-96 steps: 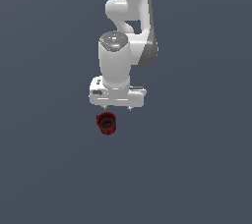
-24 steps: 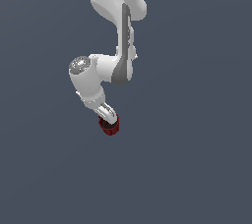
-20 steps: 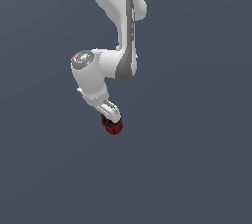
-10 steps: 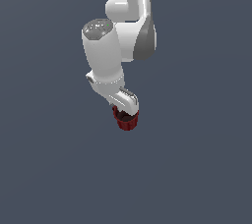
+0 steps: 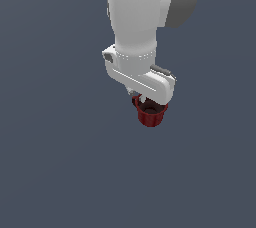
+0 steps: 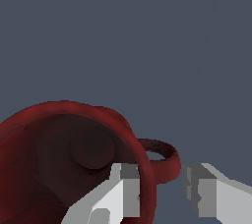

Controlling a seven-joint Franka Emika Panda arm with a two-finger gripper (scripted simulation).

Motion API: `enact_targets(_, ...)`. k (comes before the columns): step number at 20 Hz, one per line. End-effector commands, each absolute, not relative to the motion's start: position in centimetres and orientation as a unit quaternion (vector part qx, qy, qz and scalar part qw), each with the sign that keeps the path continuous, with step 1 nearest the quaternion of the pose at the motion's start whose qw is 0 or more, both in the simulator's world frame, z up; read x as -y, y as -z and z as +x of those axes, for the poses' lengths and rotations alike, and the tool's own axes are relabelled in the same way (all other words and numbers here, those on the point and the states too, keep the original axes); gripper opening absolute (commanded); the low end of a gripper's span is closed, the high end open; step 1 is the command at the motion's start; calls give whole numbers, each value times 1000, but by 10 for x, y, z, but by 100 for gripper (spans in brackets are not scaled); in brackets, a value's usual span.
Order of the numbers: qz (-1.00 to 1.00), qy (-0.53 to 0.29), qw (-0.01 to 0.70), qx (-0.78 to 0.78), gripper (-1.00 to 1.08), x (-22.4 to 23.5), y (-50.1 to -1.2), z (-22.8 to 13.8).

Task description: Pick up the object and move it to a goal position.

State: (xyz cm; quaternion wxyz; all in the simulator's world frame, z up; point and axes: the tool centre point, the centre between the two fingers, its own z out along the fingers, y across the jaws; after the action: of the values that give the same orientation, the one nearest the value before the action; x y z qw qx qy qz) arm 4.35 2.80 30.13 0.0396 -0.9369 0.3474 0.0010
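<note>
The small dark red mug point(image 5: 150, 115) hangs right under my white hand in the exterior view, off any surface, its dark inside facing up. My gripper point(image 5: 146, 103) is shut on it; the fingers are mostly hidden by the hand there. In the wrist view the mug point(image 6: 59, 134) fills the near part of the picture. One finger point(image 6: 123, 188) is inside the rim, the other point(image 6: 199, 193) outside, with the wall and the loop handle point(image 6: 165, 159) between them.
Only a plain dark grey background shows around the arm point(image 5: 140, 17) in both views. No goal marker, table edge or other object is in view.
The arm has swung from the exterior view's left towards its right and turned, carrying the mug with it. The mug was standing free under the open hand several seconds ago.
</note>
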Motion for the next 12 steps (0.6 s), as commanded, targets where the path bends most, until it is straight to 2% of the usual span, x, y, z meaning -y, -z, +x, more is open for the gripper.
enact_targets(1, -937, 0, 40, -348, -100, -43, -326, 49)
enact_targets(12, -937, 0, 41, -347, -100, -92, -398, 69)
